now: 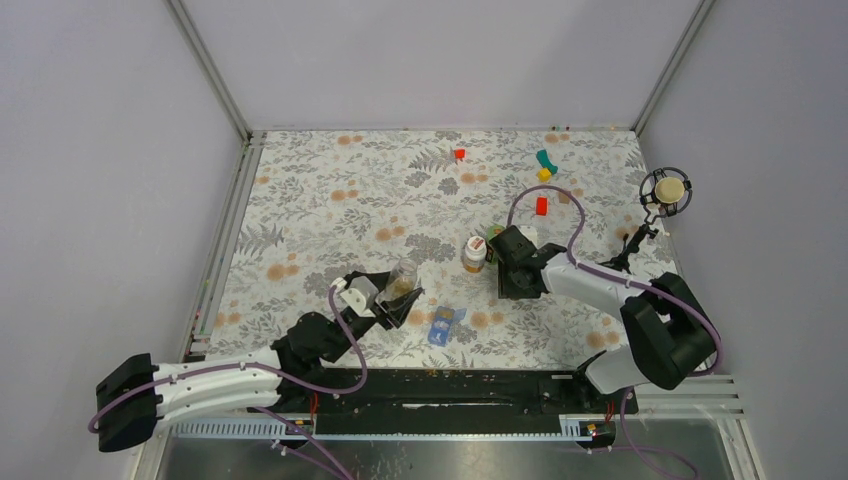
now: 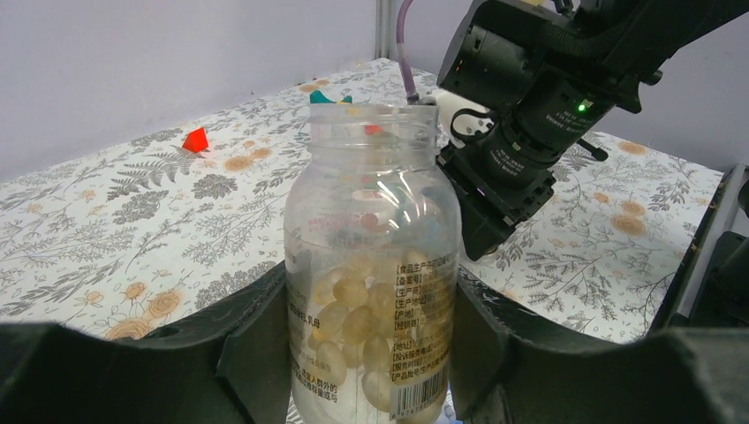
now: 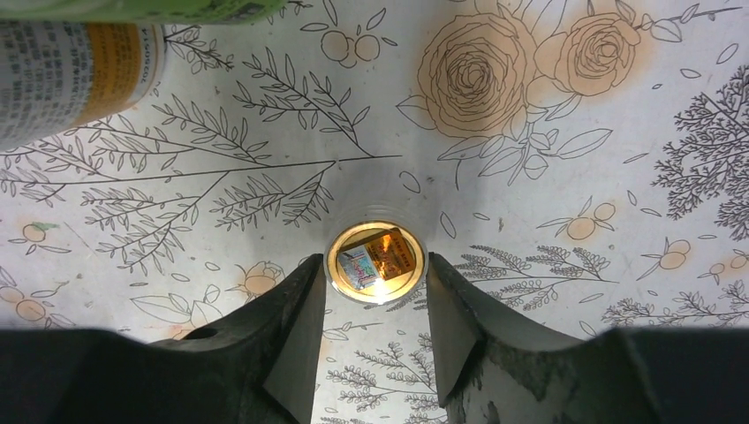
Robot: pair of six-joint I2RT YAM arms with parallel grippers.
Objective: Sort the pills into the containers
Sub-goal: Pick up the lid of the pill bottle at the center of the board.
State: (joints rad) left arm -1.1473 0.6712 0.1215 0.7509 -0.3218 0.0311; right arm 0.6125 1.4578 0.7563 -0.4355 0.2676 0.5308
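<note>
Light: bright, even, perhaps from overhead.
Shadows: soft grey patches on the flower-printed white tablecloth [image 1: 330,200].
Glare: pale streaks on the clear plastic bottle of yellowish capsules [image 2: 373,265].
Focus: that bottle sharp; foreground below it dark, blurred.
Warm spot: small round clear-rimmed object [image 3: 374,262] glows amber, right wrist view.

The clear plastic bottle [image 2: 371,203] is cut off at its base, a white-and-orange labelled bottle [image 3: 75,75] by a corner, and the translucent blue pill box [image 1: 446,325] is too small to show its contents clearly.
</note>
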